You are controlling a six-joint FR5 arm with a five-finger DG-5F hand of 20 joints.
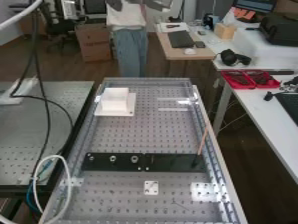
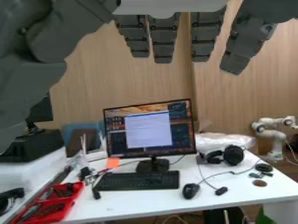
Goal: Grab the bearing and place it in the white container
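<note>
Logging a released hand, with the bearings on the black plate

Hand (image 2: 163,37): fingers (image 2: 203,35) straight and released, hanging side by side with gaps between them, tips apart from one another. They point down over a view of the side desk (image 2: 279,187), which carries a monitor (image 2: 149,130), keyboard (image 2: 143,181), mouse (image 2: 191,190), headphones (image 2: 233,155) and red trays (image 2: 56,202).

Landmark: the black plate (image 1: 176,162), lying across the perforated bench (image 1: 133,137). On the half of the plate away from the stick are three small ring-shaped pieces in a row, one nearest the plate's end (image 1: 91,158), one in the middle (image 1: 113,158), one nearest the plate's centre (image 1: 135,159). At this scale they are probably the bearings, though their detail is too small to be certain.

White container (image 1: 115,97): on the bench, beyond the plate towards the far end, well apart from it, on the same side as the rings. It sits upright on a flat white base (image 1: 126,113).

Reddish stick (image 1: 203,140): lower end at the plate's other half, tilted, upper part leaning away beyond the plate. Small white square with holes (image 1: 151,188): just on the near side of the plate, close to its middle.
</note>
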